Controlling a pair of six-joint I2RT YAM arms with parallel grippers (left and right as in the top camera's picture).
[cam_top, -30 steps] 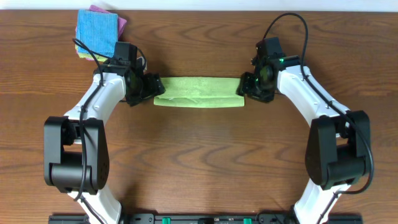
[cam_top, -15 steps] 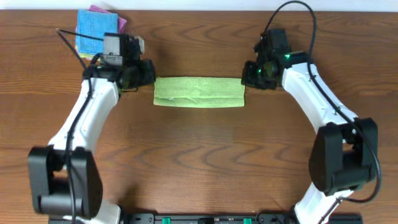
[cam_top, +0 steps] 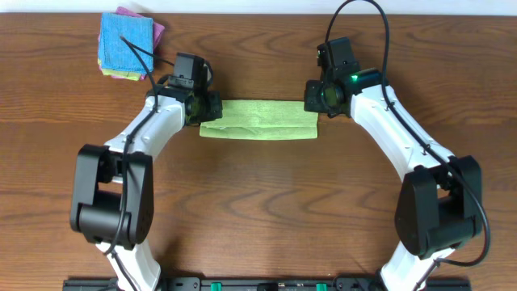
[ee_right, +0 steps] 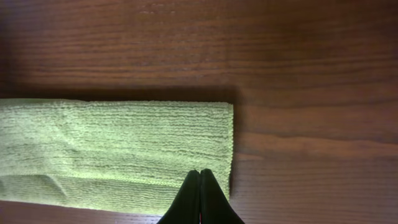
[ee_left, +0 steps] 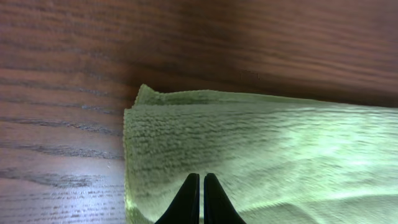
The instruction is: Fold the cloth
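Note:
A light green cloth (cam_top: 258, 120) lies on the wooden table as a long, narrow folded strip running left to right. My left gripper (cam_top: 208, 110) hovers at the strip's left end, shut, its black fingertips together over the cloth (ee_left: 261, 149) with nothing between them. At the right end, near the back corner, my right gripper (cam_top: 314, 100) is also shut. In the right wrist view its fingertips (ee_right: 194, 177) meet above the cloth (ee_right: 118, 143), close to the neat right edge. The left edge looks slightly uneven, with a lower layer poking out.
A stack of folded cloths (cam_top: 125, 40), blue on top with pink and yellow beneath, sits at the back left corner. The left arm's cable runs over it. Bare wood table (cam_top: 258, 202) lies in front of the strip.
Both grippers went from open to shut. The left one swung out to the left, then came back to the cloth's left end. The right one shifted slightly back and left. The cloth stayed put.

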